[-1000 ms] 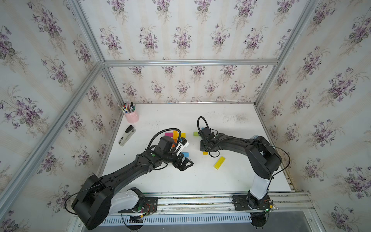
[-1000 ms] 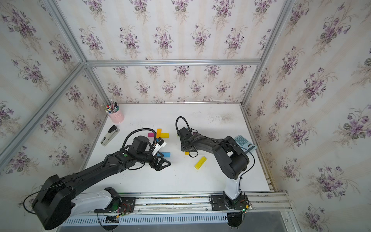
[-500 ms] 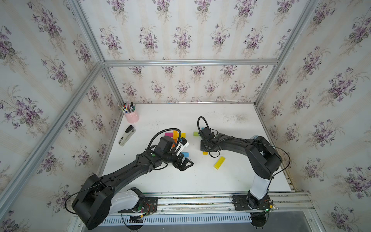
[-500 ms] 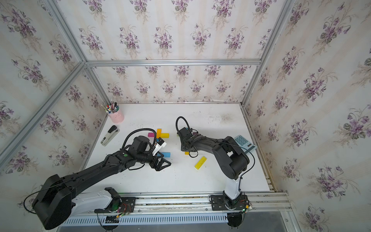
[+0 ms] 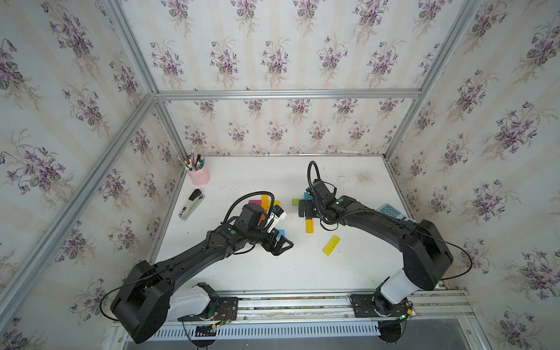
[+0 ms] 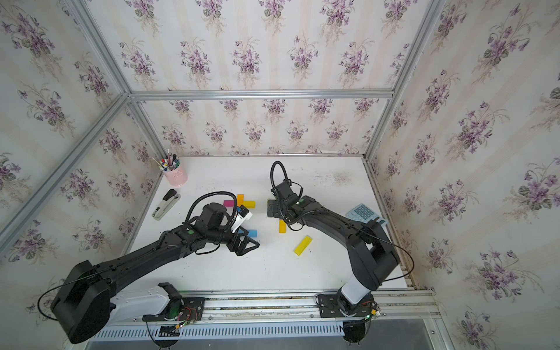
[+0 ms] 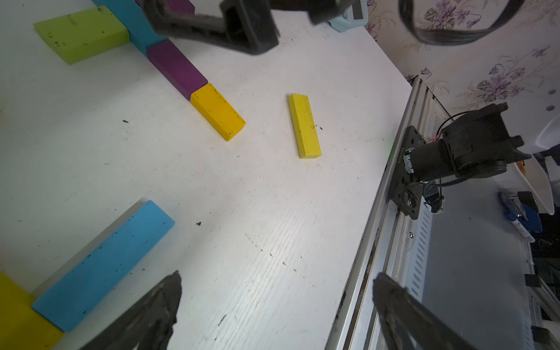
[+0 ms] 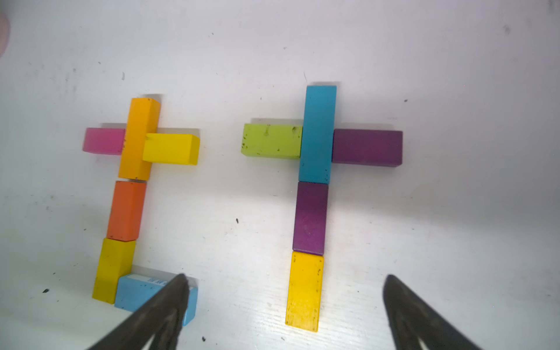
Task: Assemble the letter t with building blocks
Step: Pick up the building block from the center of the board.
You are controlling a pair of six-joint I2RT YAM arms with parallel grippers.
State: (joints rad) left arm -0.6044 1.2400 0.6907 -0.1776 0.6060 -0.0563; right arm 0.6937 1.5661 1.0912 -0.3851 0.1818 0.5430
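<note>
Two t shapes of building blocks lie flat on the white table. In the right wrist view, one has a teal block, a lime block, two purple blocks and a yellow foot block. The other runs from a magenta block down to a light blue block. My right gripper hangs open above the yellow foot, holding nothing. A loose yellow block lies nearer the front. My left gripper is open and empty beside the light blue block.
A grey-black stapler and a pink pen cup stand at the left. A pale blue calculator lies at the right edge, partly under my right arm. The metal rail runs along the table's front.
My right gripper's jaws have spread wide from a narrower gap. My right arm has moved; my left arm and all the blocks stay where they were.
</note>
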